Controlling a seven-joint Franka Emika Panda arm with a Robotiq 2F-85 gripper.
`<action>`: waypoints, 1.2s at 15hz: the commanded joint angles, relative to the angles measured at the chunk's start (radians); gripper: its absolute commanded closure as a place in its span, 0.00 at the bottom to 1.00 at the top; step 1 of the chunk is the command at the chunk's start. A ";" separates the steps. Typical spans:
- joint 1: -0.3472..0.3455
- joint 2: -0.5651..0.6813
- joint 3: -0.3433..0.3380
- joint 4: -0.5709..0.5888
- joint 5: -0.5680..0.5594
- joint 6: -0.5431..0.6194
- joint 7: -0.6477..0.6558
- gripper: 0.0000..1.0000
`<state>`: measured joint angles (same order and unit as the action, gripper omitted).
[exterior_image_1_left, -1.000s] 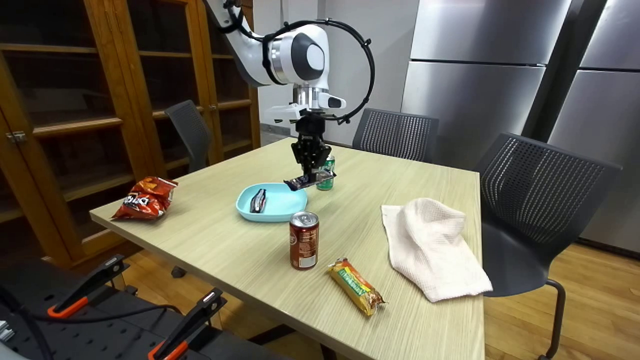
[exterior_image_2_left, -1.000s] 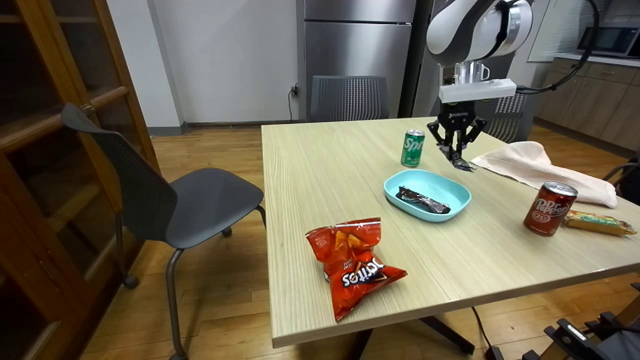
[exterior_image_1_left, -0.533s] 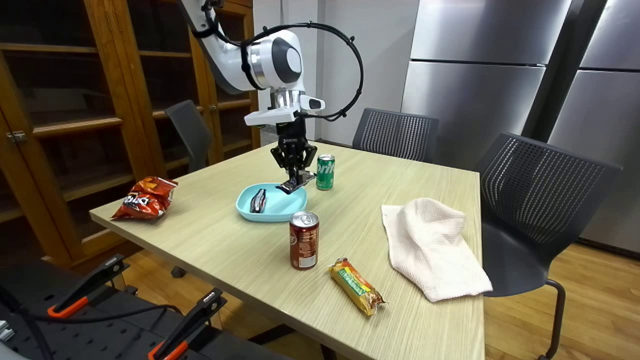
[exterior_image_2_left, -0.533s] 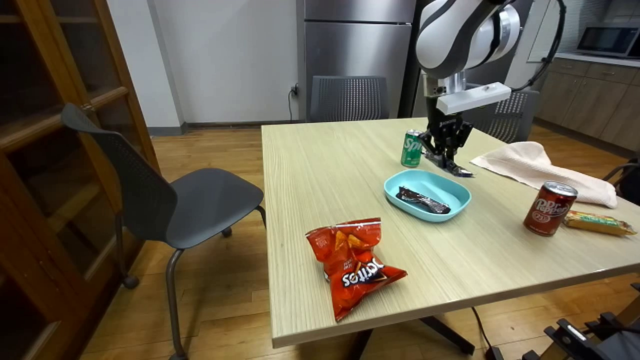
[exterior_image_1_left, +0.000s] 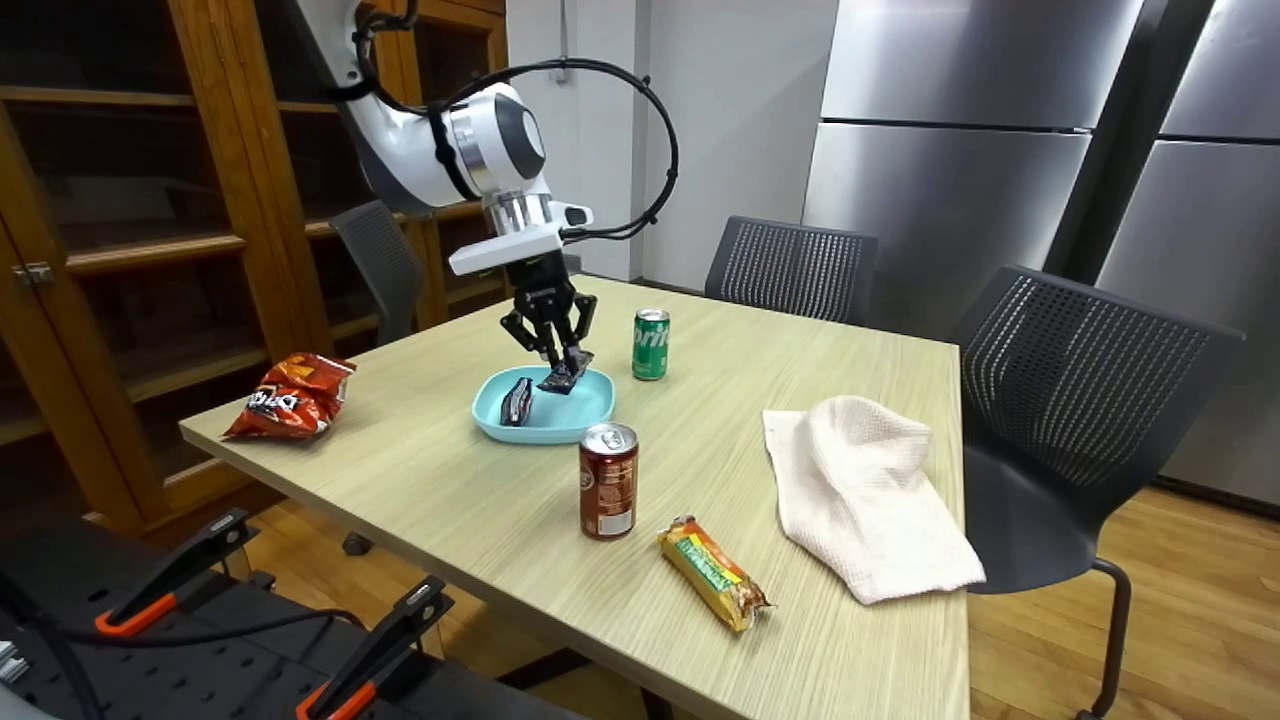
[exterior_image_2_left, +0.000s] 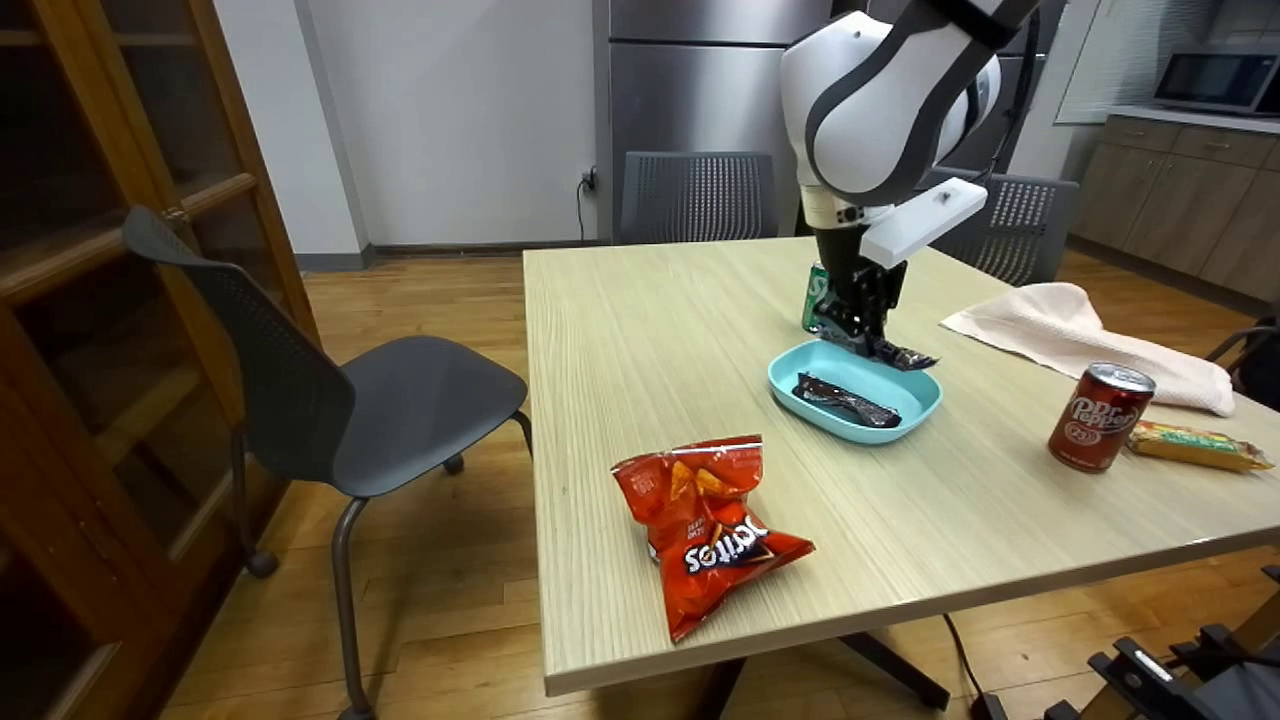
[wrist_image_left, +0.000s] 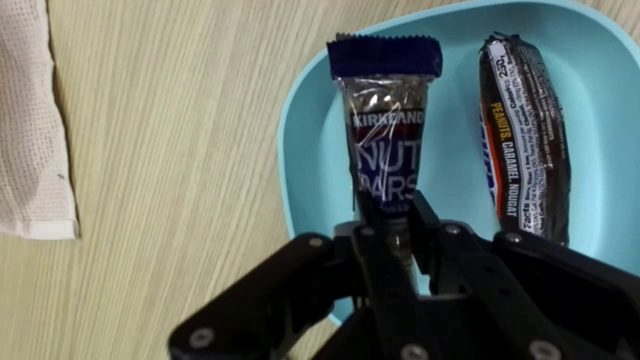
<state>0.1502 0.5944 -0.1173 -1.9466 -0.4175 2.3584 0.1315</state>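
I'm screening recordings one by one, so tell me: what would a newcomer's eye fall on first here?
Most likely the Kirkland nut bar pinched between the black fingers, over the turquoise dish in which a dark-wrapped bar lies. Next, perhaps, the red Doritos bag near a corner of the table, then the upright Dr Pepper can near a yellow-wrapped bar.

Navy-and-clear nut bar (wrist_image_left: 387, 135), aqua dish (wrist_image_left: 455, 130), black end effector (wrist_image_left: 392, 207)
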 joint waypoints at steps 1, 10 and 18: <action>0.011 -0.045 0.010 -0.066 -0.056 0.044 -0.029 0.95; 0.022 -0.036 0.015 -0.107 -0.069 0.096 -0.043 0.95; 0.021 -0.049 0.017 -0.102 -0.048 0.082 -0.028 0.39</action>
<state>0.1752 0.5917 -0.1032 -2.0235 -0.4670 2.4422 0.1006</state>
